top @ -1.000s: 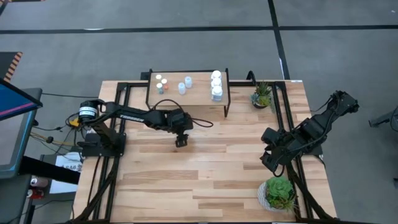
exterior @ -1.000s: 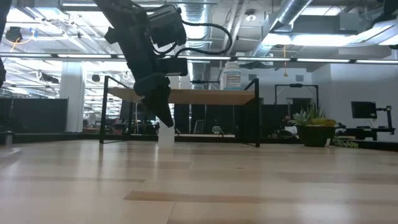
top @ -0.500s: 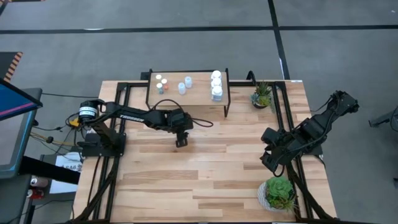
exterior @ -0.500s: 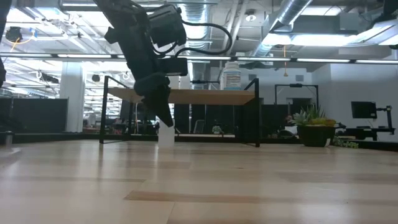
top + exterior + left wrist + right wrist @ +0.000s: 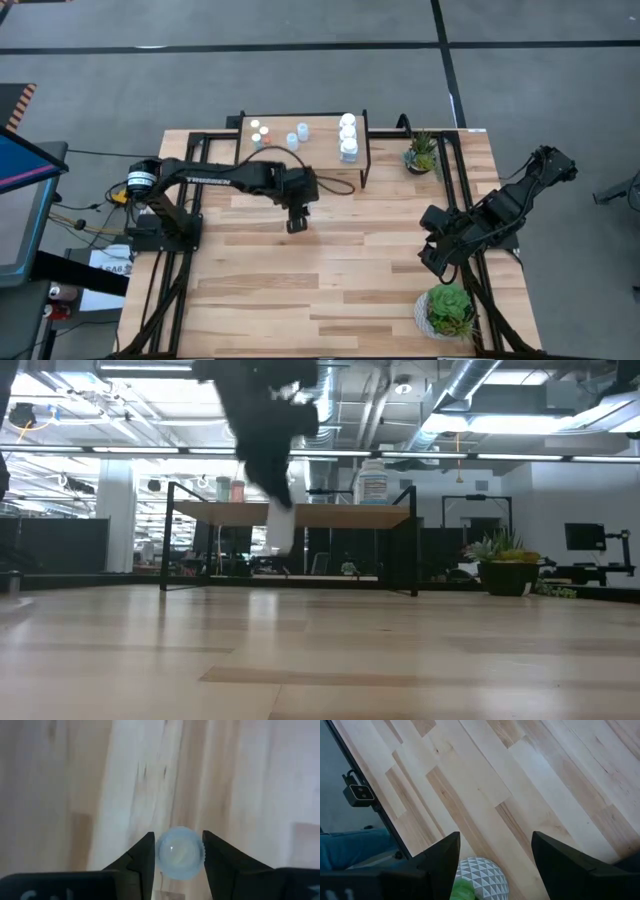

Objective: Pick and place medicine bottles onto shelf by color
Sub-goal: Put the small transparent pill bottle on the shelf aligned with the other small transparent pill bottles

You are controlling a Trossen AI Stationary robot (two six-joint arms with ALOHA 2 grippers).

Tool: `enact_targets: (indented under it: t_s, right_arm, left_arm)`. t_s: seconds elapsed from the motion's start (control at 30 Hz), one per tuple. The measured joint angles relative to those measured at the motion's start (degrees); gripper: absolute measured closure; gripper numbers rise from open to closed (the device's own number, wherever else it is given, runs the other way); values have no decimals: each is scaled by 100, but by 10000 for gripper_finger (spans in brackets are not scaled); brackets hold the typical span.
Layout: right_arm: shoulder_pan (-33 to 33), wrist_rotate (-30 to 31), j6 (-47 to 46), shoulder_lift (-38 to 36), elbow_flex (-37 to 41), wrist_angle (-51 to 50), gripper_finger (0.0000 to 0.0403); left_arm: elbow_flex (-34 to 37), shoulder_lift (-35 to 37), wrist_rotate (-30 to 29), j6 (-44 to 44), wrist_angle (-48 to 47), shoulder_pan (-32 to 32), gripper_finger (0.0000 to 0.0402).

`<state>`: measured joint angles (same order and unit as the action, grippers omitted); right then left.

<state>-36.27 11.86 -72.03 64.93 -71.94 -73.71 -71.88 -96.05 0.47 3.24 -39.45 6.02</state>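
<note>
A small pale-blue medicine bottle sits between the fingers of my left gripper, which is shut on it above the table's middle, in front of the shelf. In the low view the bottle hangs clear of the tabletop. On the shelf stand small coloured bottles at the left, two pale-blue ones in the middle and white ones at the right. My right gripper waits open at the table's right side. My left gripper pinches the bottle's top, at the round cap's two opposite sides, between its two fingers. The fingers come from above, pointing down. The bottle hangs upright below them, lifted clear of the table.
A potted plant stands at the far right beside the shelf, another at the near right, its white pot just below my right gripper. Bare wooden tabletop lies between the arms.
My left gripper has shut on the pale-blue bottle that stood on the table and has risen with it, going slightly toward the right. The bottle is now lifted clear and stays upright.
</note>
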Motion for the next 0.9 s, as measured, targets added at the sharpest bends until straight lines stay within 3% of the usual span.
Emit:
enact_targets:
  t_s: [0.2,0.4,0.67,0.9]
  right_arm:
    - [2,-2,0,0,0,0,132]
    - [1,-1,0,0,0,0,132]
    - [1,0,-2,0,0,2,132]
    - [2,-2,-4,2,0,21,132]
  left_arm:
    - [-1619,2,31,-604,-1193,103,291]
    - [-2786,5,19,-1124,-1738,673,289]
    - [-2936,-199,20,-1326,-1805,1603,289]
    - [-2940,-464,21,-1483,-1602,1899,282]
